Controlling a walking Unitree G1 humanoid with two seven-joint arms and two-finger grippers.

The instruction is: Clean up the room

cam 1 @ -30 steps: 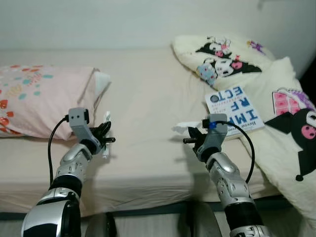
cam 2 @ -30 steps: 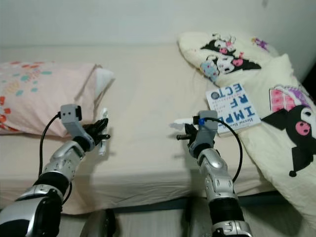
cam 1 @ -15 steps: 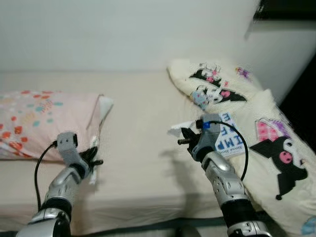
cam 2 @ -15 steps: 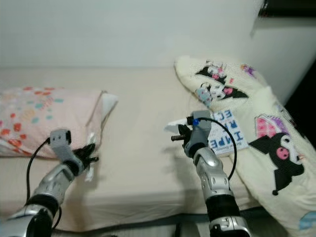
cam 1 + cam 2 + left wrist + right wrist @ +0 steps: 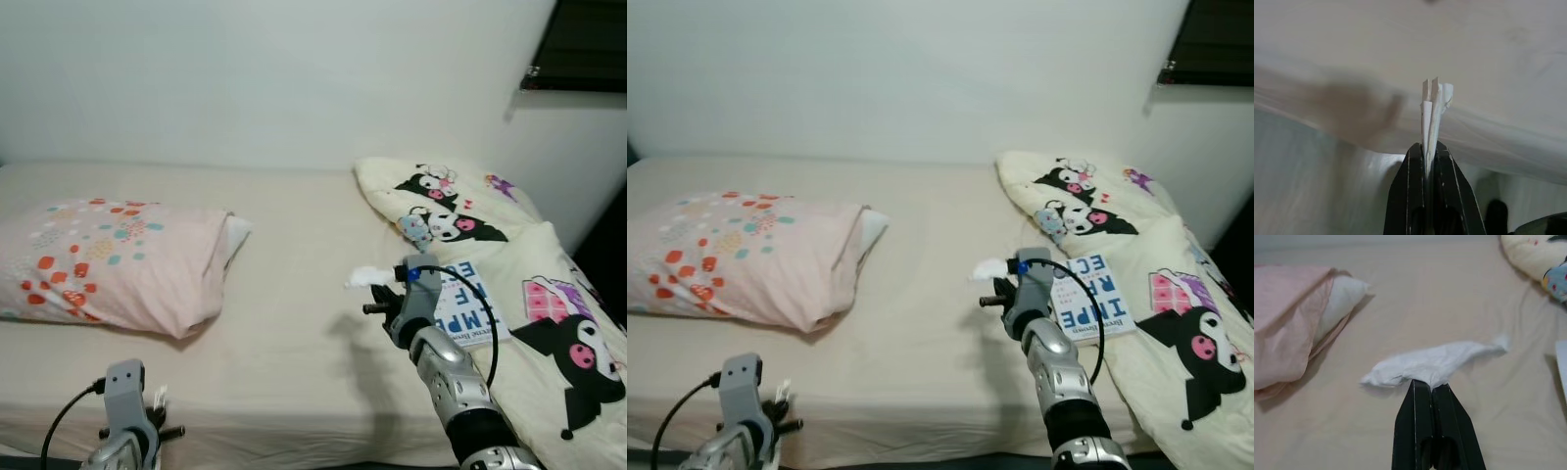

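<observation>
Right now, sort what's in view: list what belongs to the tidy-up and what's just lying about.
In hand:
- crumpled white tissue, pinched in the right gripper
- folded white paper scrap, pinched in the left gripper

Lying about:
- pink patterned pillow
- blue-and-white book
- cream cartoon-print quilt
- beige bed sheet

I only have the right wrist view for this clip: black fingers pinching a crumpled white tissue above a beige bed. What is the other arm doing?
Observer: The left gripper is shut on a folded white paper scrap, low at the near edge of the bed.
Operator: Anything else on the bed that needs tidying?
Observer: A blue and white book lies on the cartoon-print blanket, just past the right gripper.
Operator: My view cuts the pillow off. Is it whole?
Observer: The pink patterned pillow lies flat on the robot's left side of the bed, its white inner pillow poking out of the open end.
</observation>
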